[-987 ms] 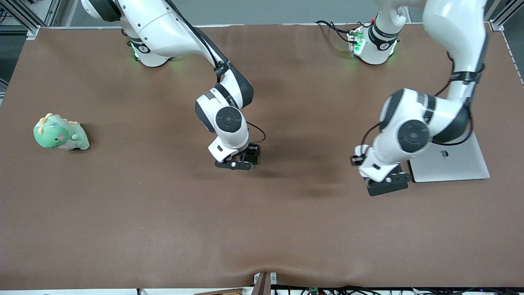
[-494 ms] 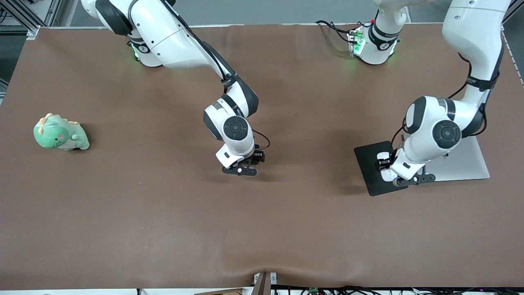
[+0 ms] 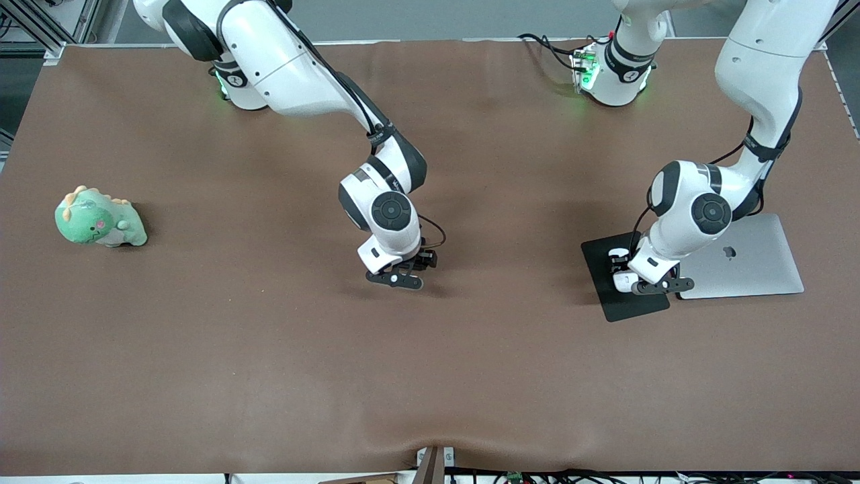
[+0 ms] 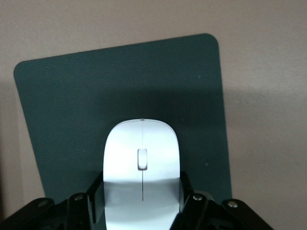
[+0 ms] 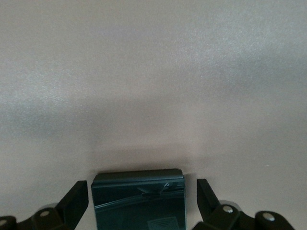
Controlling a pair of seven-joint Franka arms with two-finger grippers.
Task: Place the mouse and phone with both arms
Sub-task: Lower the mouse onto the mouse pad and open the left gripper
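Note:
The white mouse (image 4: 142, 158) lies low over or on the black mouse pad (image 3: 608, 299), which also shows in the left wrist view (image 4: 120, 76). My left gripper (image 3: 655, 286) is over the pad, and its fingers press both sides of the mouse in the left wrist view (image 4: 142, 191). The black phone (image 5: 138, 199) lies on the brown table between the fingers of my right gripper (image 5: 142, 189), with a gap on each side. My right gripper (image 3: 396, 277) is low over the middle of the table, and it hides the phone in the front view.
A closed silver laptop (image 3: 746, 262) lies beside the mouse pad at the left arm's end. A green dinosaur plush toy (image 3: 101, 218) sits at the right arm's end. The brown table cover (image 3: 430, 376) is bare nearer the front camera.
My left arm swung aside and uncovered the mouse pad, then brought the mouse down over it. My right gripper shifted slightly toward the left arm's end and lower.

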